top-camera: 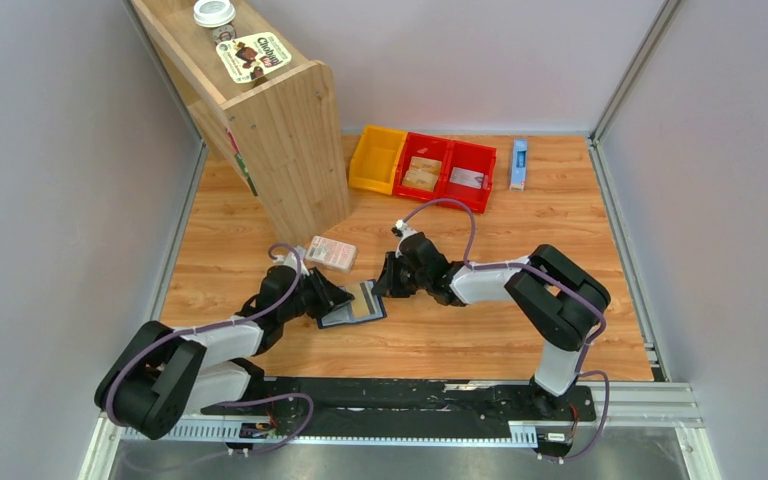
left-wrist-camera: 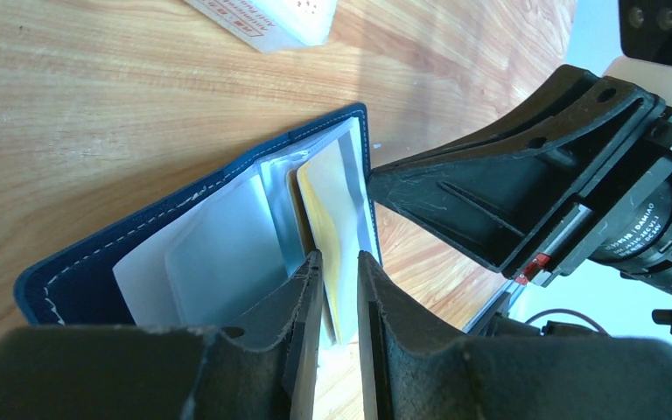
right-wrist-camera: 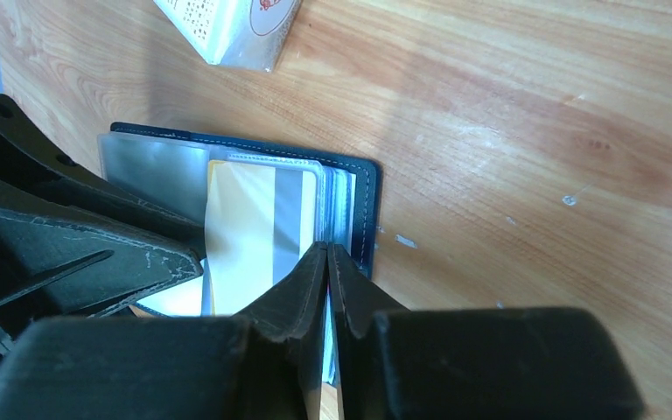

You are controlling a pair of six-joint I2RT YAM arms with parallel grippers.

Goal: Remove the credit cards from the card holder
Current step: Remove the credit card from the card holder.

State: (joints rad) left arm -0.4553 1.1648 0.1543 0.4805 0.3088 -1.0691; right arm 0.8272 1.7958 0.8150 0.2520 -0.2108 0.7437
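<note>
Right pincer (right-wrist-camera: 328, 252) clamps sleeves of the card holder (right-wrist-camera: 367, 188); left pincer (left-wrist-camera: 339, 262) straddles the yellow card (left-wrist-camera: 324, 203), grip unclear.

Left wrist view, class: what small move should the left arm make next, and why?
Probably close the left gripper and draw it back, sliding the yellow card out of its sleeve. Its jaws already straddle the card's edge, and the right gripper clamps the open wallet at its edge, so that should stay put.
</note>
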